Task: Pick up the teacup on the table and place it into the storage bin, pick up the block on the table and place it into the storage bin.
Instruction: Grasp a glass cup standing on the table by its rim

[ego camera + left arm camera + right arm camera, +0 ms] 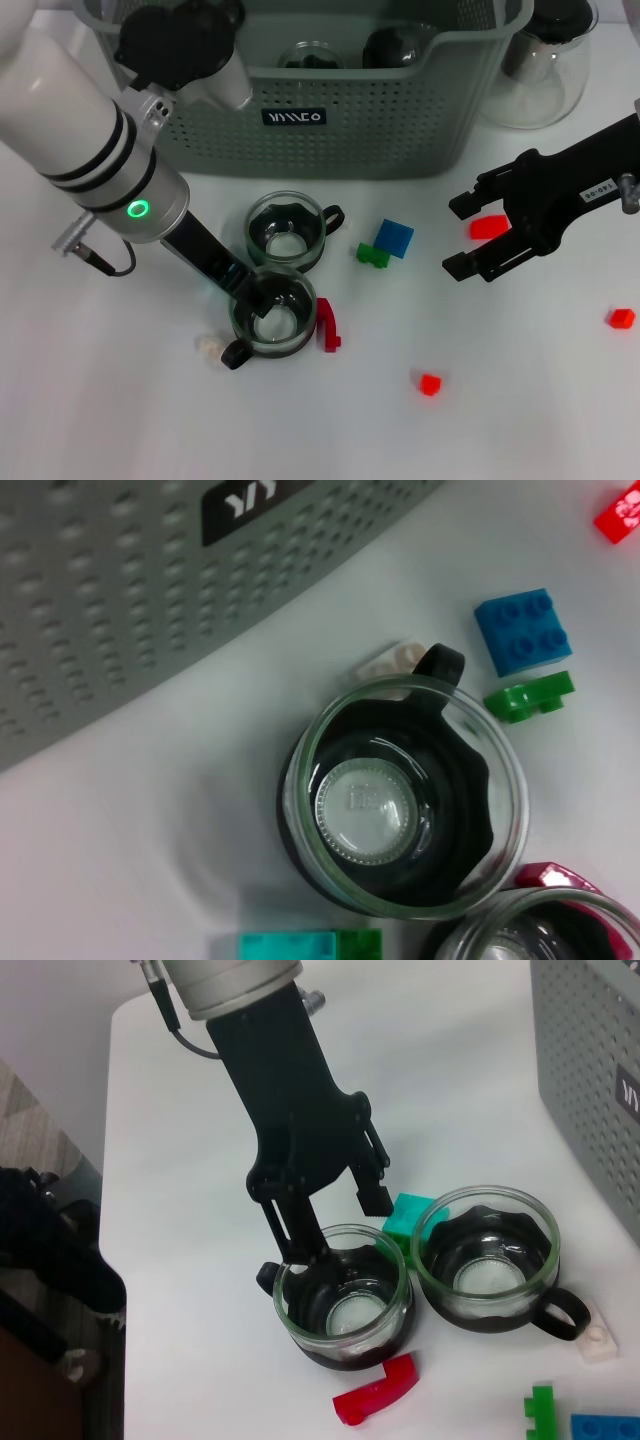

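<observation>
White arms, black grippers

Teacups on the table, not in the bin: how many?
2. The near teacup sits at the left gripper; the far teacup stands just behind it, nearer the storage bin.

The two round clear-glass teacups [273,311] [287,229] look glossy; the perforated grey-green plastic storage bin [380,120] is matt, and the smooth white table [520,400] has a slight sheen.
</observation>
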